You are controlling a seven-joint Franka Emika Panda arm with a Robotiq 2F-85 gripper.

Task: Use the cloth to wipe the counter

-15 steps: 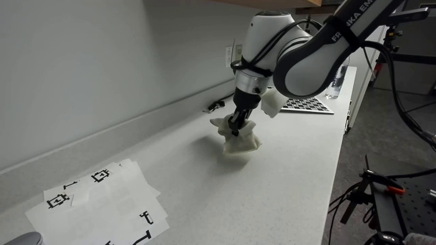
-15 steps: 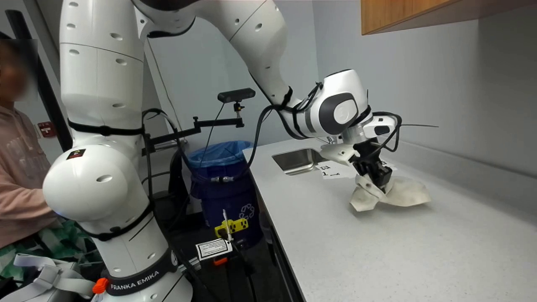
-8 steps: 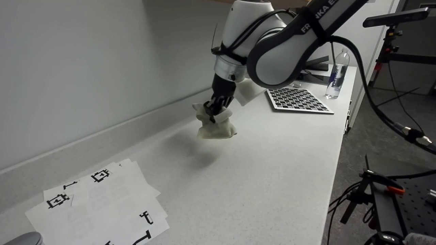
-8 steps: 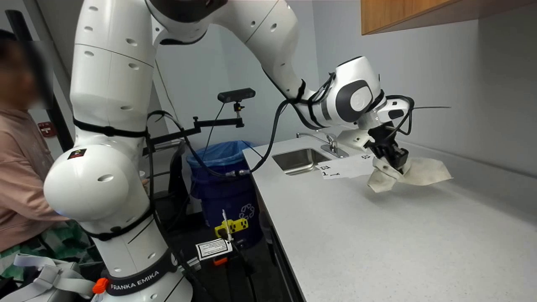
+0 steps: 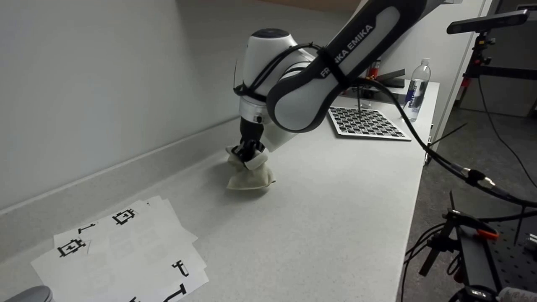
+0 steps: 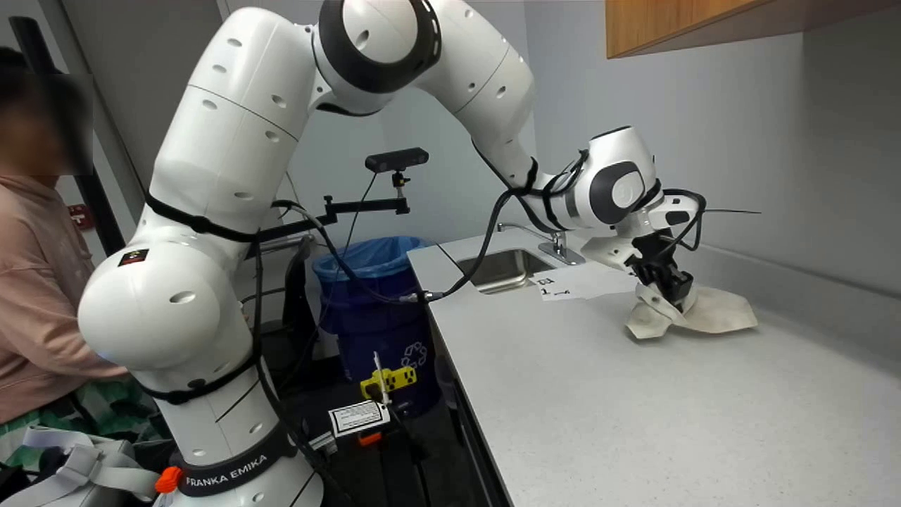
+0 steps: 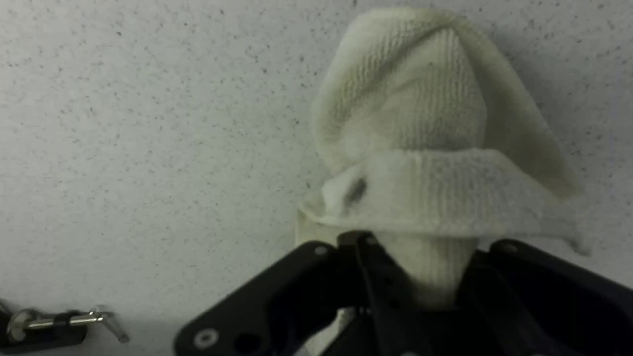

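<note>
My gripper (image 5: 248, 160) points down over the white speckled counter (image 5: 319, 218), shut on a crumpled cream cloth (image 5: 251, 179). In an exterior view, the gripper (image 6: 677, 297) has the cloth (image 6: 719, 311) spreading out to both sides under the fingers. The cloth's lower edge is at the counter (image 6: 598, 415) or just above it; its shadow lies close beneath. In the wrist view, the gripper (image 7: 428, 267) has a fold of cloth (image 7: 410, 118) between its fingers, with a dark spot on the cloth. The fingertips are partly hidden by the cloth.
Paper sheets with black marks (image 5: 134, 251) lie on the counter. A checkered board (image 5: 369, 123) and a water bottle (image 5: 417, 94) stand at the far end. A raised back edge (image 5: 180, 155) runs along the wall. A sink (image 6: 507, 271) and an overhead cabinet (image 6: 704, 24) show too.
My gripper has carried the cloth across the counter toward the wall and the paper sheets. The cloth was higher half a second ago and is now lowered close to the surface.
</note>
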